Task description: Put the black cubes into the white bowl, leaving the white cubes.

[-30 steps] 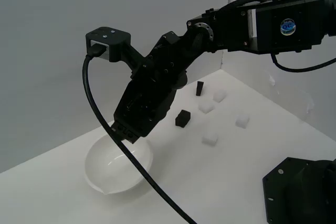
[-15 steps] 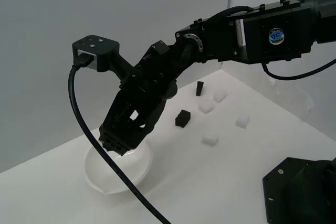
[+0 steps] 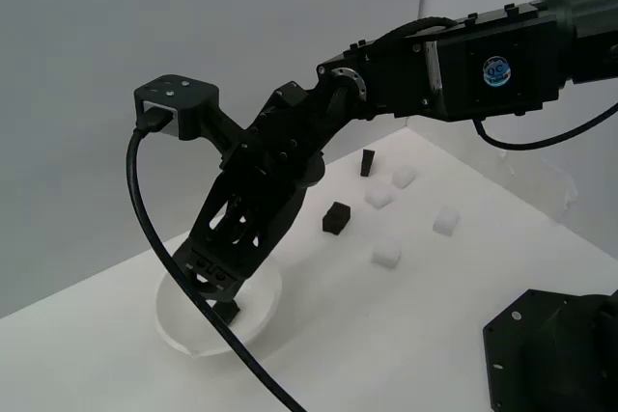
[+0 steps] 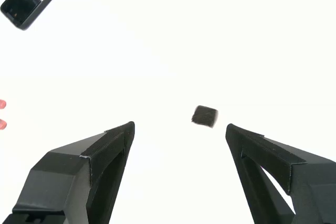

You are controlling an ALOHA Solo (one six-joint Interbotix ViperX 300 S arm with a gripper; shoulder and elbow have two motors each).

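1. My jaws (image 4: pixel 178 129) stand wide apart, empty, over the white bowl (image 3: pixel 179 327).
2. One black cube (image 4: pixel 204 116) lies loose beneath them, apparently inside.
3. Two black cubes (image 3: pixel 336 217) remain on the tabletop (image 3: pixel 435 315) among white cubes (image 3: pixel 386 256).

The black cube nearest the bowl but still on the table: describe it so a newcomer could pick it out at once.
Start in the exterior view at the white bowl under the open gripper. Follow the table toward the exterior view's right to the cluster of small cubes. The black cube is the closer of two dark ones there; the other black cube stands farther back, and the white cubes are pale.
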